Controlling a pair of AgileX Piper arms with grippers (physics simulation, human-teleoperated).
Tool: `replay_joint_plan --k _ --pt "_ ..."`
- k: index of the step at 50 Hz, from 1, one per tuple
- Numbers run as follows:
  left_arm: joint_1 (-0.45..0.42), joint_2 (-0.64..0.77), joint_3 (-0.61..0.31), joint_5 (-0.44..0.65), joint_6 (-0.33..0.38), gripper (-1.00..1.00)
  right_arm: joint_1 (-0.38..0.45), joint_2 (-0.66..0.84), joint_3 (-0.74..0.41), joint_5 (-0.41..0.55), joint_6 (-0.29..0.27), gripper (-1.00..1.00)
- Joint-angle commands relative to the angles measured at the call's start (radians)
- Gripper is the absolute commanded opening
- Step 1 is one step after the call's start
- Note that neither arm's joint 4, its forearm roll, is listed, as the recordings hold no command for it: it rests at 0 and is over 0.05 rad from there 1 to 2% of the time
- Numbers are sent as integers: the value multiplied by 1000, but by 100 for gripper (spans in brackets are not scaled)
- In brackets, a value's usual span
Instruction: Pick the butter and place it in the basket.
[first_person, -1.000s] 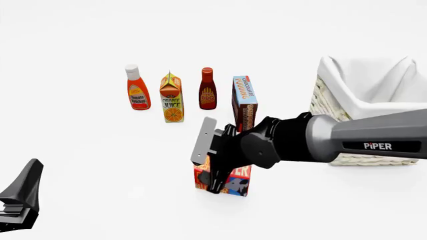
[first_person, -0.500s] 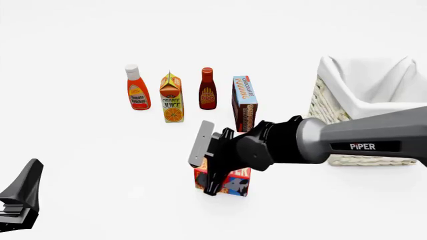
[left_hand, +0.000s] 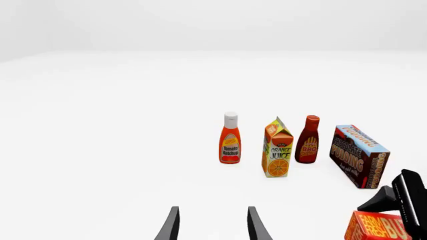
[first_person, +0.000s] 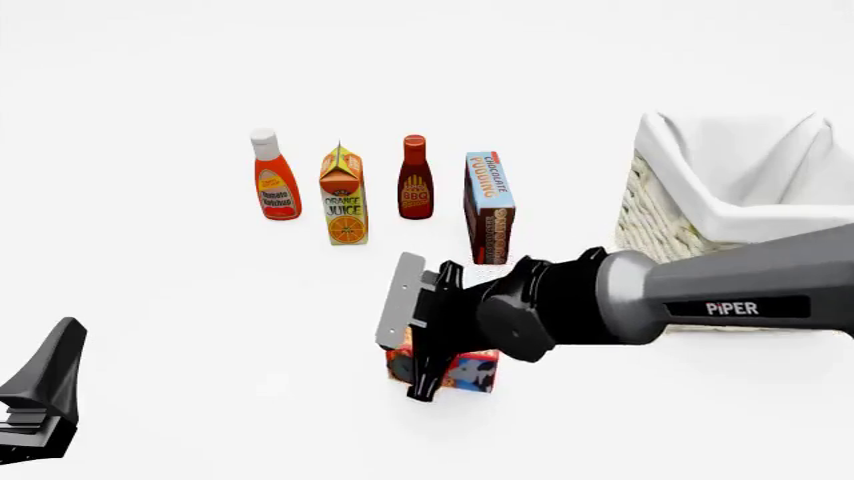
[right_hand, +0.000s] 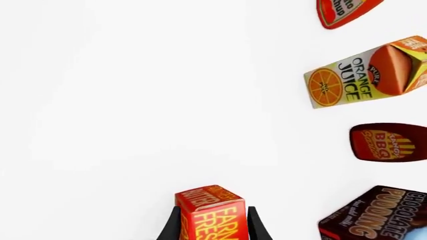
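My right arm reaches in from the right edge of the front view, its grey forearm running level toward the lower centre, wrist bent so that my right gripper (first_person: 424, 372) points down at the butter (first_person: 461, 370). In the right wrist view the butter (right_hand: 212, 212) box sits between my two dark fingers (right_hand: 173, 229), which stand close on either side of it; I cannot tell whether they are pressing on it. The box stands on the white table (first_person: 200, 320) in the lower centre of the front view, nearer than the chocolate pudding box (first_person: 489, 206), with the wicker basket (first_person: 667, 225) at the right edge behind my forearm. My left gripper (left_hand: 212, 226) rests low in the bottom left corner of the front view, its fingers parted with nothing between them. A tomato ketchup bottle (first_person: 274, 176), orange juice carton (first_person: 343, 195) and BBQ sauce bottle (first_person: 415, 179) stand in a row at upper centre.
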Motion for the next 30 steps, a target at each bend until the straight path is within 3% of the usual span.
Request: replay_joint_plan --k 1,30 --pt "0 0 0 0 0 100 23 -43 36 -57 -2 -100" --pt "0 0 0 0 0 100 32 -134 58 -32 -44 -100"
